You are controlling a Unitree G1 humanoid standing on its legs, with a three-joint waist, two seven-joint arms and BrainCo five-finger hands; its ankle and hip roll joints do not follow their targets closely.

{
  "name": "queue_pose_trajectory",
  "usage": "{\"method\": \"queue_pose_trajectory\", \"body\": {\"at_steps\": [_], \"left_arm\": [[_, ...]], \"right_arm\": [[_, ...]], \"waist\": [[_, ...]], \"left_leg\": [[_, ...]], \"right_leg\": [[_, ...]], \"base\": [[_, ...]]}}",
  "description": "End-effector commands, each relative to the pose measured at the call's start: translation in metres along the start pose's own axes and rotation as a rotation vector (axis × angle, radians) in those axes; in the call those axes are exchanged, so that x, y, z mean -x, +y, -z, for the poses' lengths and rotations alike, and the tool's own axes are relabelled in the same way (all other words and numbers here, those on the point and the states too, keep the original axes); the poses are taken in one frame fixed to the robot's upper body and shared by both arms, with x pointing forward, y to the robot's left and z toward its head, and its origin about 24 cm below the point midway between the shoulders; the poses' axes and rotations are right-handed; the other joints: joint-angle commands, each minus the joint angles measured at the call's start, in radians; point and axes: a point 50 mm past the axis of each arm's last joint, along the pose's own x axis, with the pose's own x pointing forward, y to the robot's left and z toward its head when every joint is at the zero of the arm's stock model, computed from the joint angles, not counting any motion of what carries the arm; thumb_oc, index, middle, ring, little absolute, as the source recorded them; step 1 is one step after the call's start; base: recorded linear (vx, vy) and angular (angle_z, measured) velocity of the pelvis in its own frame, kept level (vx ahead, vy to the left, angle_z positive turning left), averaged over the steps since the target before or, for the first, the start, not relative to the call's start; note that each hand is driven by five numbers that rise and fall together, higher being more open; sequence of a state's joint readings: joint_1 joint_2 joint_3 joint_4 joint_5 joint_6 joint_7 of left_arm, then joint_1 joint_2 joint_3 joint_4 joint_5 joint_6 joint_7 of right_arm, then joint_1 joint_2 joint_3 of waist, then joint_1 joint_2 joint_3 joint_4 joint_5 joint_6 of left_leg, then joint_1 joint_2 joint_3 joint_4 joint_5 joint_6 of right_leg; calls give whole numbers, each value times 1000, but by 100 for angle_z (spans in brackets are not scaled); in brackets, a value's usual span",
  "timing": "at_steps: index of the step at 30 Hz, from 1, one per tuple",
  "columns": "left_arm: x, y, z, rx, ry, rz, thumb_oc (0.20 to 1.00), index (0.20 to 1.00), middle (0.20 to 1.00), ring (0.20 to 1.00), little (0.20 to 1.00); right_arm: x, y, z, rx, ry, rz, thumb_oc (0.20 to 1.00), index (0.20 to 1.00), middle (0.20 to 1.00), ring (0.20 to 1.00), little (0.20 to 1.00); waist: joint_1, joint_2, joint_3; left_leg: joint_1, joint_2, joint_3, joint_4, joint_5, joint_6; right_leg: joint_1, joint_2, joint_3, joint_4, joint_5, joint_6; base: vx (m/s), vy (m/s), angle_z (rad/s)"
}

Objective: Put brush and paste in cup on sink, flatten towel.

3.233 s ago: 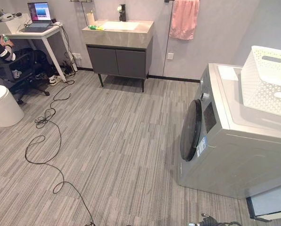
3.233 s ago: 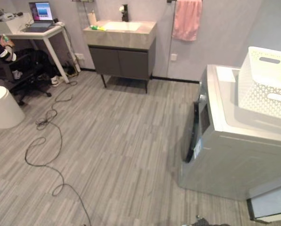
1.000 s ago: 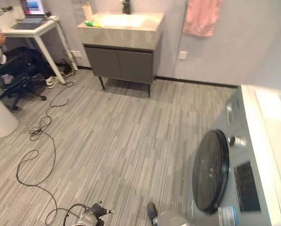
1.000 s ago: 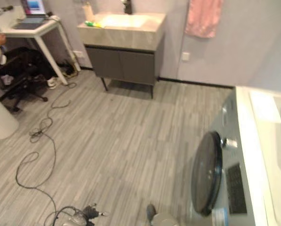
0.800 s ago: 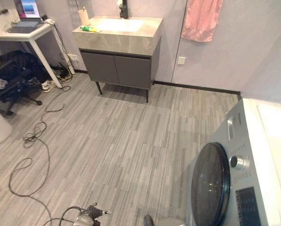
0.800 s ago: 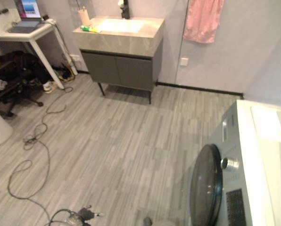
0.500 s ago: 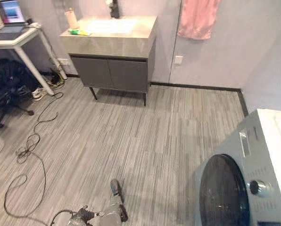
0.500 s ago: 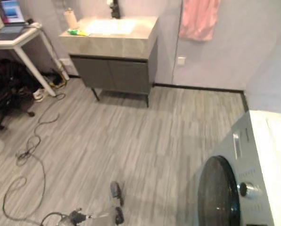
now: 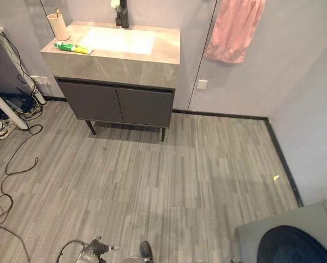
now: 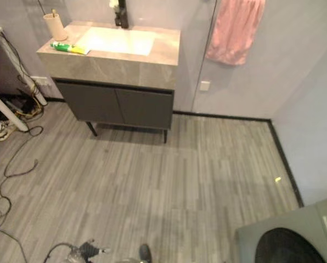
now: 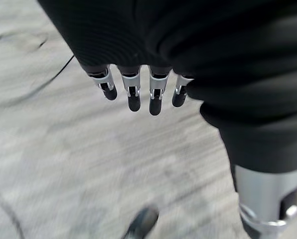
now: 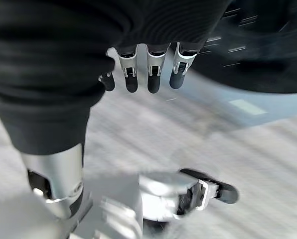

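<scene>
At eleven o'clock we note the cup (image 9: 57,26) on the sink (image 9: 163,46) counter, the paste (image 9: 72,48) lying just beside it. At one o'clock the pink towel (image 9: 236,30) hangs bunched. The left robot hand (image 11: 133,92) and right robot hand (image 12: 141,74) hang relaxed, empty.

Counter (image 9: 125,57): grey stone-look top on a dark two-door cabinet with thin legs, set against the wall.
Basin (image 9: 117,39): pale, sunk into the counter, dark tap (image 9: 123,12) behind it.
Cup (image 9: 58,26): beige, upright at the counter's far left corner.
Paste (image 9: 72,48): green and yellow tube, lying flat just beside the cup.
Floor (image 9: 152,181): grey striped planks.
</scene>
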State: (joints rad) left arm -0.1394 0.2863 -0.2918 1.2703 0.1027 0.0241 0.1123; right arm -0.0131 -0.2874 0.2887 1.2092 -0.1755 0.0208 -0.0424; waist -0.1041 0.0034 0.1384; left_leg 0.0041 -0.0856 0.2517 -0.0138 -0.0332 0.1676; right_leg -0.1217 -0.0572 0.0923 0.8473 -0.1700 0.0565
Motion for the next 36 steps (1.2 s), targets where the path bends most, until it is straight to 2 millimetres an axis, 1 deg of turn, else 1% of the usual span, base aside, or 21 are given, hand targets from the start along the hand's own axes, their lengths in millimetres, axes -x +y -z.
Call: {"method": "queue_pose_trajectory", "body": {"at_steps": [1, 4, 7, 8, 10, 12, 15, 16, 17, 19, 20, 21, 24, 26, 28, 30, 31, 33, 34, 35, 36], "left_arm": [[-1, 23, 5, -64, 1, -58, 1000, 1000, 1000, 1000, 1000], [-1, 24, 6, -101, 6, -53, 1000, 1000, 1000, 1000, 1000], [-1, 18, 6, -119, 6, -22, 1000, 1000, 1000, 1000, 1000], [-1, 17, 6, -133, 2, -18, 1000, 1000, 1000, 1000, 1000], [-1, 12, 0, -125, -16, -11, 1000, 1000, 1000, 1000, 1000], [-2, 10, -14, -131, -59, -6, 1000, 1000, 1000, 1000, 1000], [-2, 13, -17, -130, -67, -21, 1000, 1000, 1000, 1000, 1000], [-2, 16, -14, -113, -58, -36, 1000, 1000, 1000, 1000, 1000], [-2, 16, -14, -113, -58, -35, 1000, 1000, 1000, 1000, 1000], [-2, 15, -12, -107, -53, -39, 1000, 1000, 1000, 1000, 1000], [-2, 13, -8, -112, -42, -39, 1000, 1000, 1000, 1000, 1000], [-2, 13, -8, -112, -42, -39, 1000, 1000, 1000, 1000, 1000], [-1, 12, -5, -97, -33, -44, 1000, 1000, 1000, 1000, 1000], [-1, 12, -4, -99, -34, -47, 1000, 1000, 1000, 1000, 1000], [-1, 10, -1, -107, -30, -41, 1000, 1000, 1000, 1000, 1000], [0, 10, 0, -120, -36, -34, 1000, 1000, 1000, 1000, 1000], [0, 12, -1, -178, -50, -37, 1000, 1000, 1000, 1000, 1000], [-1, 23, 0, -187, -48, -65, 1000, 1000, 1000, 1000, 1000], [-1, 33, -4, -159, -58, -102, 1000, 1000, 1000, 1000, 1000], [-1, 40, -1, -100, -47, -129, 1000, 1000, 1000, 1000, 1000], [-1, 41, -1, -100, -47, -129, 1000, 1000, 1000, 1000, 1000]], "right_arm": [[-2, -9, -19, 9, -65, 24, 1000, 1000, 1000, 1000, 1000], [-2, -8, -22, 7, -82, 24, 1000, 1000, 1000, 1000, 1000], [0, -5, -9, 3, -42, 16, 1000, 1000, 1000, 1000, 1000], [0, -3, -1, -9, -10, 14, 1000, 1000, 1000, 1000, 1000], [1, -3, 11, -6, 31, 6, 1000, 1000, 1000, 1000, 1000], [2, -13, 23, 8, 79, 27, 1000, 1000, 1000, 1000, 1000], [3, -18, 27, 13, 99, 42, 1000, 1000, 1000, 1000, 1000], [3, -20, 27, -1, 97, 48, 1000, 1000, 1000, 1000, 1000], [3, -20, 27, -1, 98, 48, 1000, 1000, 1000, 1000, 1000], [2, -25, 25, -23, 91, 69, 1000, 1000, 1000, 1000, 1000], [2, -28, 21, -27, 74, 85, 1000, 1000, 1000, 1000, 1000], [2, -28, 21, -27, 74, 85, 1000, 1000, 1000, 1000, 1000], [2, -30, 17, -11, 59, 97, 1000, 1000, 1000, 1000, 1000], [1, -30, 14, -5, 49, 96, 1000, 1000, 1000, 1000, 1000], [1, -31, 12, -10, 43, 94, 1000, 1000, 1000, 1000, 1000], [0, -33, 9, -4, 34, 96, 1000, 1000, 1000, 1000, 1000], [0, -34, 5, -24, 14, 106, 1000, 1000, 1000, 1000, 1000], [0, -36, -2, -38, -14, 115, 1000, 1000, 1000, 1000, 1000], [-1, -39, -17, -39, -59, 124, 1000, 1000, 1000, 1000, 1000], [-2, -39, -27, -9, -87, 122, 1000, 1000, 1000, 1000, 1000], [-2, -39, -27, -9, -87, 122, 1000, 1000, 1000, 1000, 1000]], "waist": [[-74, -10, 62], [-117, -26, 68], [-130, -32, 58], [-140, -43, 45], [-137, -53, 44], [-113, -86, 53], [-100, -96, 53], [-116, -105, 35], [-112, -105, 37], [-101, -91, 28], [-93, -68, 21], [-93, -69, 21], [-68, -39, 22], [-59, -30, 26], [-44, -21, 20], [-35, -20, 15], [-33, -26, 10], [-31, -30, 4], [-19, -29, 9], [25, -22, 17], [25, -23, 16]], "left_leg": [[16, 78, -6, 4, 23, -116], [94, 45, -33, -49, 2, -126], [149, 34, -60, -17, -41, -133], [138, 43, -49, 75, -44, -144], [92, 52, -35, 236, -16, -179], [-64, 93, -24, 553, 43, -240], [-120, 124, -2, 642, 31, -238], [-114, 248, 92, 527, 29, -221], [-106, 248, 96, 524, 27, -221], [-77, 231, 39, 322, 11, -209], [-58, 213, -72, 149, 16, -221], [-57, 213, -72, 148, 17, -221], [-120, 267, -192, -1, 154, -267], [-142, 290, -181, -45, 204, -285], [-146, 284, -170, -22, 210, -287], [-145, 263, -180, 23, 166, -271], [-190, 206, -160, 142, 102, -241], [-194, 175, -135, 187, 56, -215], [-180, 161, -83, 201, 20, -193], [-158, 171, -19, 192, 13, -190], [-158, 170, -19, 189, 16, -190]], "right_leg": [[-49, 80, -102, -423, 200, -2], [-125, 142, -90, -613, 223, 5], [-71, 114, -142, -711, 242, -6], [-36, 139, -88, -727, 243, -29], [20, 123, -102, -782, 247, -49], [98, 87, -89, -851, 255, -79], [137, 73, -84, -891, 256, -84], [152, 41, -96, -906, 251, -73], [157, 41, -93, -907, 251, -72], [169, 26, -78, -914, 233, -53], [176, 24, -57, -917, 214, -38], [176, 24, -57, -917, 214, -38], [206, 12, -35, -903, 171, -29], [239, -9, -27, -886, 138, -18], [254, -39, -13, -862, 120, 0], [253, -61, 1, -847, 116, 10], [251, -129, 1, -822, 136, 38], [225, -167, 14, -810, 168, 49], [176, -221, -24, -781, 248, 53], [135, -284, -211, -767, 311, 51], [134, -285, -211, -770, 314, 51]], "base": [[448, 246, 46], [465, 82, 33], [412, -37, 31], [195, -83, 53], [240, -125, 45], [244, -144, 47], [215, -35, 4], [238, 33, -26], [348, 221, -29], [262, 255, -28], [156, 159, -37], [233, 249, -58], [235, 245, -24], [350, 384, -6], [310, 416, -9], [162, 337, -58], [210, 451, -79], [212, 570, -20], [78, 614, -38], [28, 467, -104], [-44, 452, -222]]}}
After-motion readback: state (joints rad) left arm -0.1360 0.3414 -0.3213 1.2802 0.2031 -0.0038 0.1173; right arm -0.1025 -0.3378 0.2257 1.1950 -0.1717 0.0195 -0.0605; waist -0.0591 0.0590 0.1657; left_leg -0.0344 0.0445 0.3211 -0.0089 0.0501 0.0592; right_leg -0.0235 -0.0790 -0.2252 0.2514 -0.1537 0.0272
